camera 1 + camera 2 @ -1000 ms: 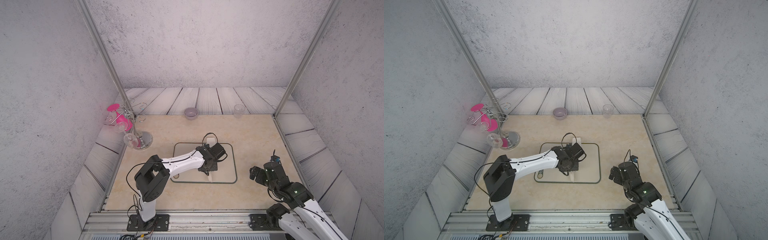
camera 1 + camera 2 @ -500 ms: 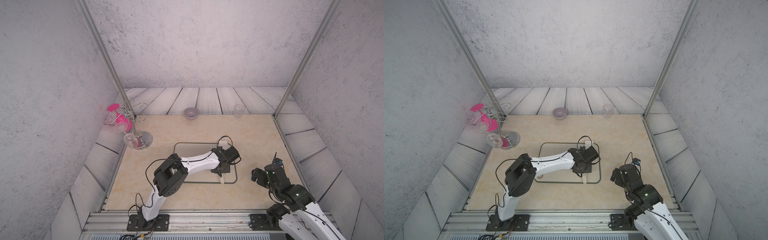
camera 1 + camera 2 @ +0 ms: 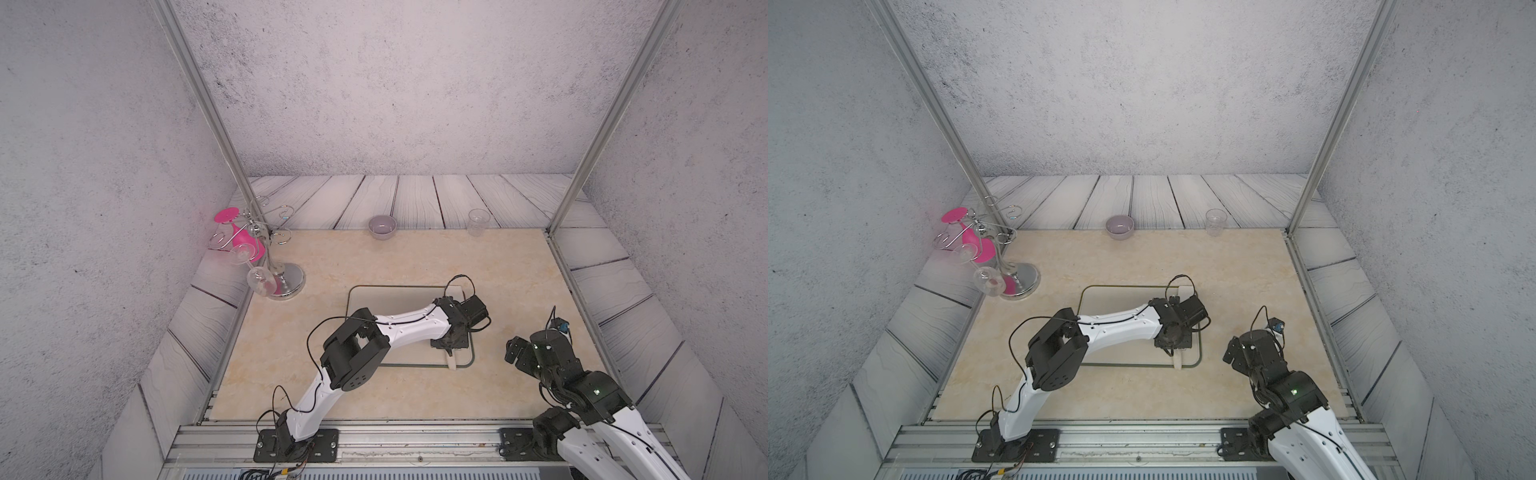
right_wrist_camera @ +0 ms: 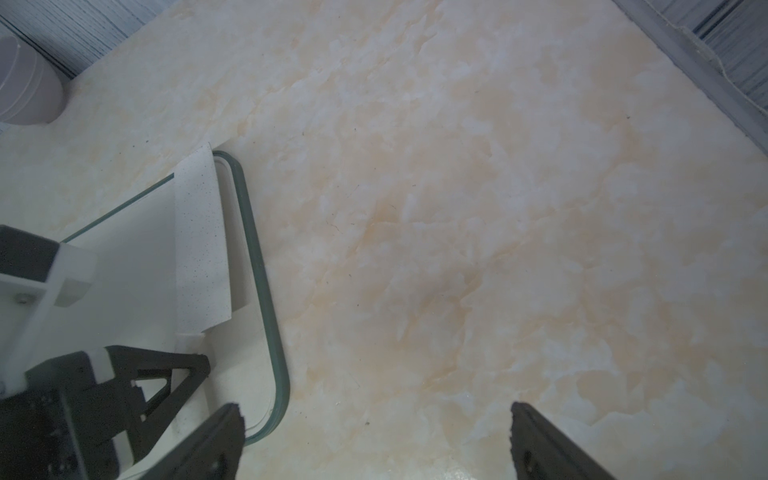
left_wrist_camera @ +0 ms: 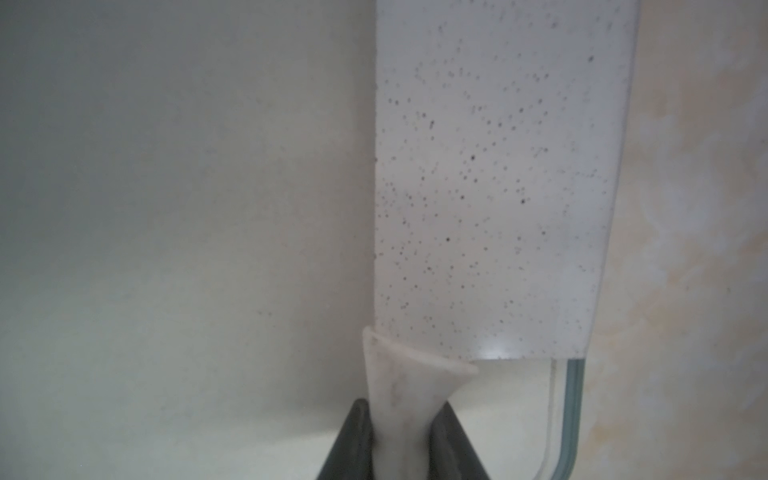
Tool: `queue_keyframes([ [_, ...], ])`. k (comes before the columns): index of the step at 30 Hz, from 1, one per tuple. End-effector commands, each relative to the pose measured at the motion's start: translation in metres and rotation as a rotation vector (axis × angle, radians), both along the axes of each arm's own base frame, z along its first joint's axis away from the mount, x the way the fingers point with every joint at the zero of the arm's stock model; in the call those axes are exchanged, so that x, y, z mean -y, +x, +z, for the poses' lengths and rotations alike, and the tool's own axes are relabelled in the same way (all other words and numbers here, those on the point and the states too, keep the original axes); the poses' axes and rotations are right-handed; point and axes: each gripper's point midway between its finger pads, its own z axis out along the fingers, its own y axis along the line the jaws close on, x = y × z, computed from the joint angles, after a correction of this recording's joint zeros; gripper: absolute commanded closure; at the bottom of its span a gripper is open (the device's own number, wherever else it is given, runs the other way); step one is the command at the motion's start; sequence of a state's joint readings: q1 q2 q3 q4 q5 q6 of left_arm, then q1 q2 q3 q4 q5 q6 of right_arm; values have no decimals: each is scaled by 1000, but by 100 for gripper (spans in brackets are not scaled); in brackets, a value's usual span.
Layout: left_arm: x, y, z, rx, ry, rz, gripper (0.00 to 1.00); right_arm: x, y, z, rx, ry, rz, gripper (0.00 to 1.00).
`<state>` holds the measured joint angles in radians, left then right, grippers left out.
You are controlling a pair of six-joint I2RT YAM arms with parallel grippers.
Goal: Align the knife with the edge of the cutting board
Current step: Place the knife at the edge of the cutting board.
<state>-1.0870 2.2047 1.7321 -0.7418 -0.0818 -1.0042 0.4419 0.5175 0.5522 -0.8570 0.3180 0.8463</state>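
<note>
Since a second back, your left arm has swung from the middle of the cutting board (image 3: 386, 301) over to the side nearest the right arm, knife and all. Your left claw (image 5: 401, 419) is clamped tight on the knife (image 5: 490, 187) by its cream handle, one dark finger (image 5: 353, 440) on each side. The speckled blade runs straight out ahead of the fingers, away from the wrist, over the board. Its long edge on the side toward the other arm sits right along the green rim (image 5: 572, 415), which peeks out just beside the handle and curves round level with the fingers. Blade looks nearly parallel to that rim, but you can't tell if it's flat down or a hair up. In both top views the wrist hides most of the blade; only the handle end (image 3: 451, 362) pokes out behind the claw, at the board's near edge.

Further out, your right claw (image 4: 374, 419) hangs with fingers wide apart over bare marble tabletop (image 4: 498, 208), gripping nothing, just off the board's corner. Way ahead of the left claw, at the back, sit a grey bowl (image 3: 382, 226) and a clear cup (image 3: 478, 222). A glass rack (image 3: 282, 274) stands far off to its left.
</note>
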Motion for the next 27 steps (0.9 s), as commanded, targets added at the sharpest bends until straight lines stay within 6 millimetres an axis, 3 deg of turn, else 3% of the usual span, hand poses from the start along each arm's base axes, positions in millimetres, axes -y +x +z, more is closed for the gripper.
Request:
queue_keyframes([
  [1, 5, 3, 3, 10, 1, 15, 100, 7, -3, -3, -5, -18, -30, 1],
  [27, 10, -4, -11, -48, 12, 12, 100, 5, -3, -6, -16, -19, -22, 1],
])
